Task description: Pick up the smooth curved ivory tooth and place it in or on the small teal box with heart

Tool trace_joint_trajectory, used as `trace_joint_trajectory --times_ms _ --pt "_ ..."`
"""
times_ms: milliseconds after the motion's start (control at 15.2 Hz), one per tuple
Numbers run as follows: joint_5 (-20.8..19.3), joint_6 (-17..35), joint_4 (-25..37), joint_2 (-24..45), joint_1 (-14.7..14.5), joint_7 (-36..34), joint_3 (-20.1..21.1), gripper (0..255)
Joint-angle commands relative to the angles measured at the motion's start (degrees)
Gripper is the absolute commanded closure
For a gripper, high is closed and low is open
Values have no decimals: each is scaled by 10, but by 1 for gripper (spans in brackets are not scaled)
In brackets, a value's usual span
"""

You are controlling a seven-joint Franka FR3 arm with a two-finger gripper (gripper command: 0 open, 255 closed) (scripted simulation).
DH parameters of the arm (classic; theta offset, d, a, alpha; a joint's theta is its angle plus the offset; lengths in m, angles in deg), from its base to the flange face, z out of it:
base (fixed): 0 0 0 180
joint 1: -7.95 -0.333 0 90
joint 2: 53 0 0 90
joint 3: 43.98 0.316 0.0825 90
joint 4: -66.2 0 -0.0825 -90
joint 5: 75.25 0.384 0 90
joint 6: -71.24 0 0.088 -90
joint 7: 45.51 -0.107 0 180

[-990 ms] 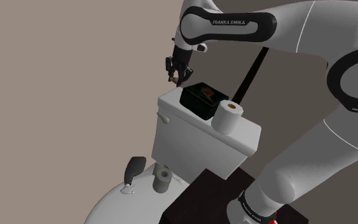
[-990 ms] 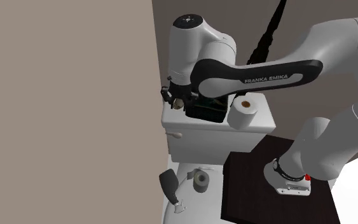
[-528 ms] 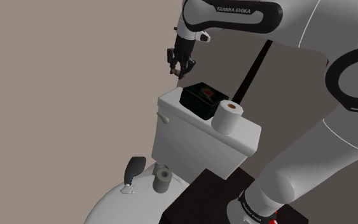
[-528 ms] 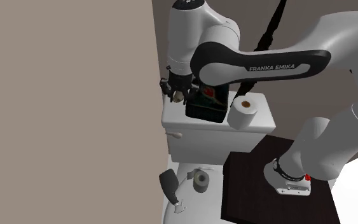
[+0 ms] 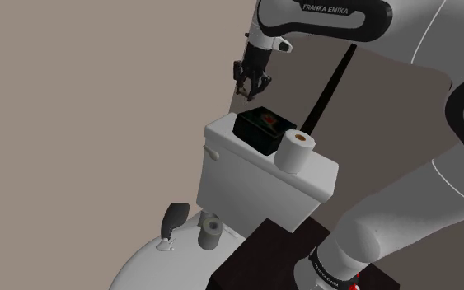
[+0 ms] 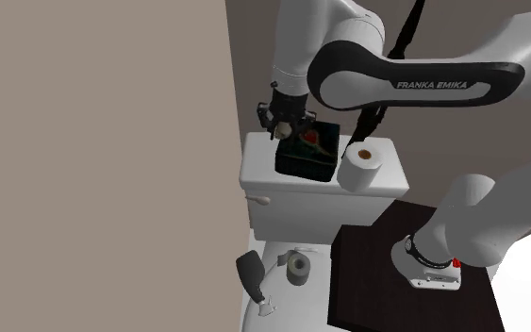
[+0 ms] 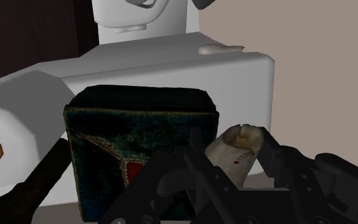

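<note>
My black gripper [image 7: 233, 162] is shut on a pale ivory tooth [image 7: 234, 153], which stands clasped between the two fingers. Just beyond it sits the dark teal box [image 7: 139, 140] with a red heart on its lid, on the white toilet tank [image 7: 171, 67]. From the shoulder view, the gripper [image 5: 252, 82] hangs above the box [image 5: 263, 128], near the end of the box towards that view's left. The second exterior view has the gripper [image 6: 282, 127] with the tooth [image 6: 280, 129] at the box's [image 6: 307, 156] left edge, slightly above it.
A white toilet-paper roll [image 5: 297, 151] stands on the tank right beside the box. Below, on the toilet [image 5: 164, 264], lie a second small roll [image 5: 212, 231] and a dark brush-like object [image 5: 173, 218]. A beige wall [image 6: 98, 141] rises close behind the tank. My dark stand [image 6: 405, 283] is alongside.
The gripper, still clasping the tooth, has risen and shifted from beside the teal box to over its edge.
</note>
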Motion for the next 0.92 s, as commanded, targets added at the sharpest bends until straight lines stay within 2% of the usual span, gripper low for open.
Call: trace_joint_trajectory --times_ms 0,396,858 --pt "3 0 -30 -31 8 25 -16 255" --pt "0 -1 -106 -111 29 95 -65 255" --pt "-1 52 -164 -116 28 93 -65 255"
